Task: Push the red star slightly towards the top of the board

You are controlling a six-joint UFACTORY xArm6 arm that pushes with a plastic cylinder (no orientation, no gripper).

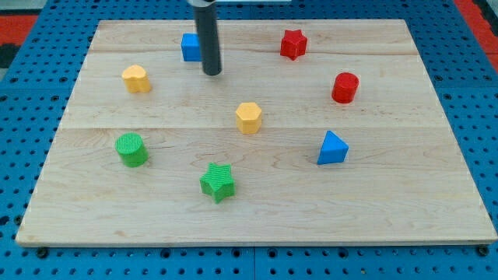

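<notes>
Nearest the board's [436, 210] bottom edge a green star [218, 182] is lying, with a green cylinder [131, 149] and a blue triangular block [332, 148] flanking it and a yellow hexagonal block [249, 117] sitting mid-board. Farther up, a yellow block [135, 78] and a red cylinder [345, 87] are resting near the side edges. My tip [212, 73] is touching nothing, standing beside a blue cube [190, 47], well left of the red star [293, 44], which is lying flat near the top edge, showing no long axis.

A pale wooden plank bench [436, 155], light-grained with visible board seams, fills most of the view. It lies on a blue perforated metal panel [23, 117] dotted with regular holes. Red material [476, 12] shows at both upper corners; lighting is even.
</notes>
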